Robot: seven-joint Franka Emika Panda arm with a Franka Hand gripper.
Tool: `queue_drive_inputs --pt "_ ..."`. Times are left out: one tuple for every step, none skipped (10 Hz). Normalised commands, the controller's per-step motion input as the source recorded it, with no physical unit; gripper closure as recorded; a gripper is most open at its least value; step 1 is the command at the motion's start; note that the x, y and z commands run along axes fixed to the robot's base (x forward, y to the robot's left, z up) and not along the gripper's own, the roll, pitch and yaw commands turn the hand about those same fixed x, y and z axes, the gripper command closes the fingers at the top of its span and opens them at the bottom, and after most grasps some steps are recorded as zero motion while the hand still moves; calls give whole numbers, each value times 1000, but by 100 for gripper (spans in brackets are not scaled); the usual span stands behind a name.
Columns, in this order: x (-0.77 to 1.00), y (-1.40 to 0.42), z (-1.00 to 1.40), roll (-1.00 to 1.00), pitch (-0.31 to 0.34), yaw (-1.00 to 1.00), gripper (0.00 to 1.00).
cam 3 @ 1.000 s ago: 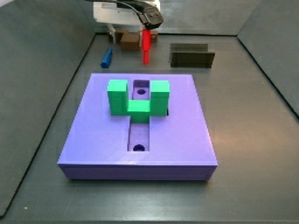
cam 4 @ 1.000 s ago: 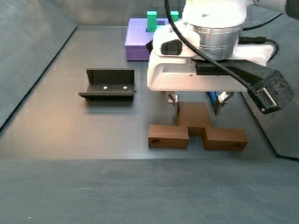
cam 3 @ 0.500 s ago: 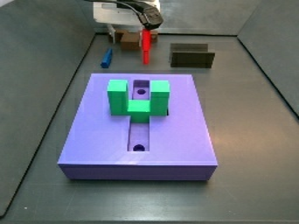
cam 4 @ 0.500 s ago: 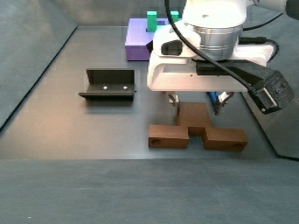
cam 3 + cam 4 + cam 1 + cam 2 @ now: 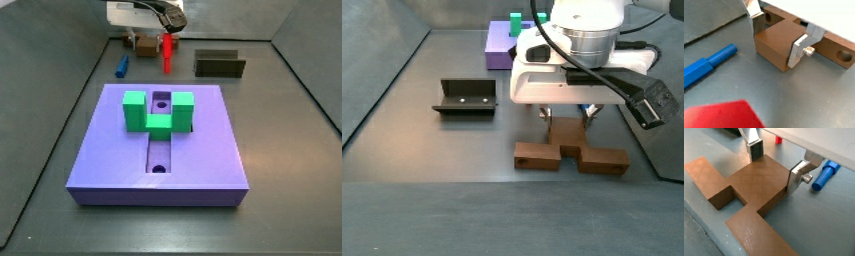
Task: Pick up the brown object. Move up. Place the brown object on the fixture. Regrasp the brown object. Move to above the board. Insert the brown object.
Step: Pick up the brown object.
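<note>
The brown object (image 5: 569, 157) is a T-shaped mid-brown piece lying on the grey floor. It also shows in both wrist views (image 5: 777, 40) (image 5: 751, 188) and small at the far end in a side view (image 5: 140, 43). My gripper (image 5: 568, 118) is low over it, and both silver fingers press the sides of its stem (image 5: 776, 42) (image 5: 775, 169). The fixture (image 5: 465, 97) (image 5: 219, 64) stands apart on the floor. The purple board (image 5: 201, 160) (image 5: 498, 45) carries a green U-shaped block (image 5: 158, 110).
A blue peg (image 5: 119, 67) (image 5: 707, 62) (image 5: 824, 173) lies next to the brown object. A red peg (image 5: 167, 52) (image 5: 724, 115) stands close by. Grey walls enclose the floor.
The brown object has shifted very slightly sideways on the floor between the fingers. The gripper has stayed low over it.
</note>
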Motion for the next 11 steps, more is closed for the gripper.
queue_drive_inputs --pt "0 0 0 0 0 0 100" --pt "0 0 0 0 0 0 100" --pt "0 0 0 0 0 0 100" --pt "0 0 0 0 0 0 100" --pt "0 0 0 0 0 0 100" --pt "0 0 0 0 0 0 100" --pt "0 0 0 0 0 0 100" --pt "0 0 0 0 0 0 100" --pt "0 0 0 0 0 0 100" --pt "0 0 0 0 0 0 100" --pt "0 0 0 0 0 0 100"
